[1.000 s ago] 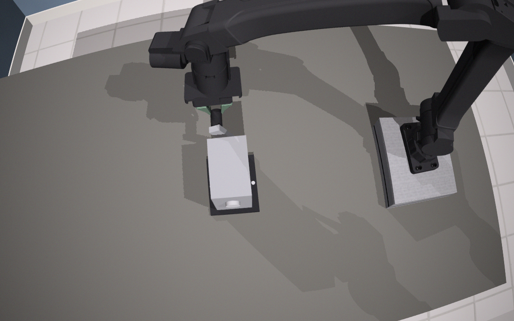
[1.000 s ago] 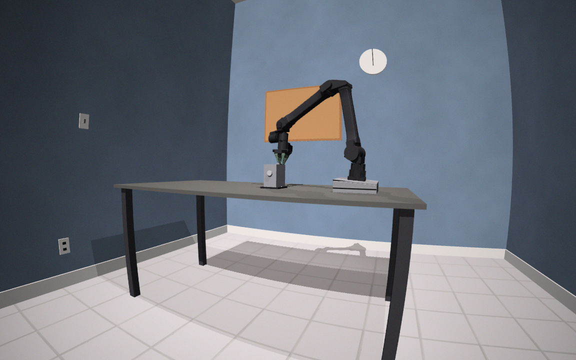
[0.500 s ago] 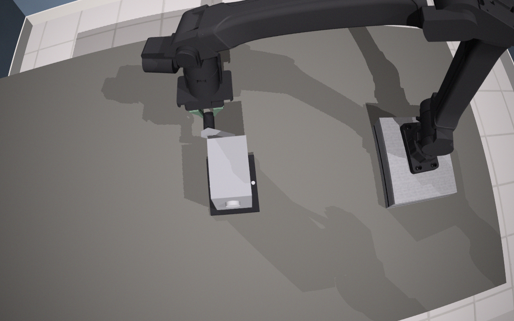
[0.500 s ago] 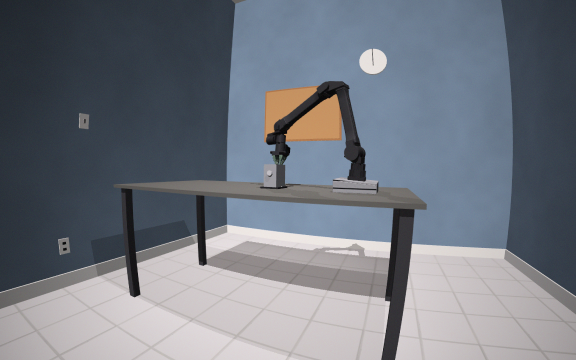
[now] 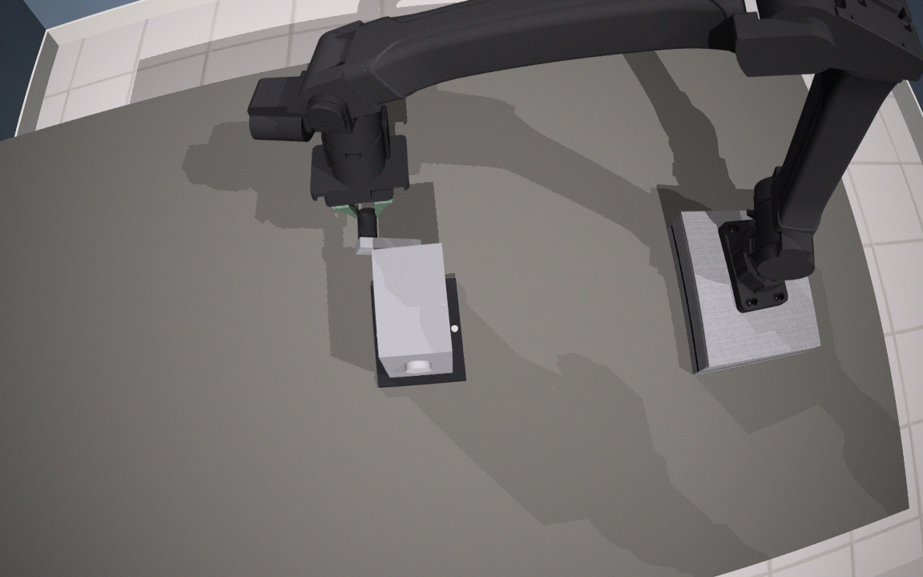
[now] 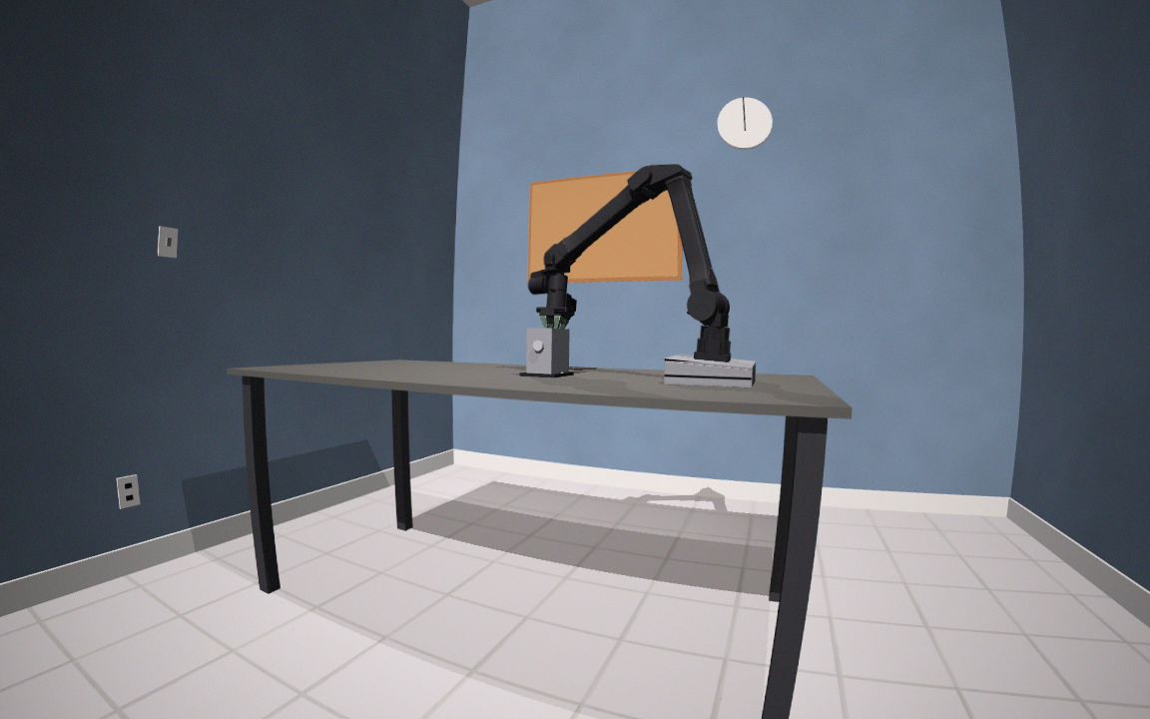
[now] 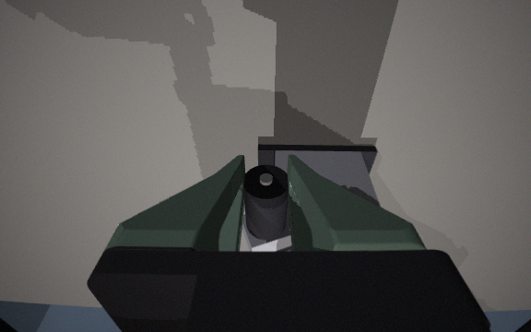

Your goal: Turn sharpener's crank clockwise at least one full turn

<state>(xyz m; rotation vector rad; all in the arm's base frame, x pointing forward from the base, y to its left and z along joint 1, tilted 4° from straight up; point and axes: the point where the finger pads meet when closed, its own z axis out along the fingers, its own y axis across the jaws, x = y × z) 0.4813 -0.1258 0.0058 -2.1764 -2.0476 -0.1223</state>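
Observation:
The sharpener (image 5: 411,308) is a light grey box on a black base plate, standing mid-table; it also shows in the side view (image 6: 547,351). Its crank sticks out of the far end, with a pale arm (image 5: 365,246) and a black cylindrical handle (image 5: 366,225). My gripper (image 5: 365,212) is shut on that black handle from above. In the wrist view the green fingers press both sides of the black handle (image 7: 265,203), with the pale crank arm (image 7: 267,243) just below it. The round pencil port (image 5: 418,365) faces the near end.
My arm's base sits on a grey metal block (image 5: 748,287) at the table's right. The arm reaches across above the table's far side. The table edge runs along the right and far sides, with tiled floor beyond.

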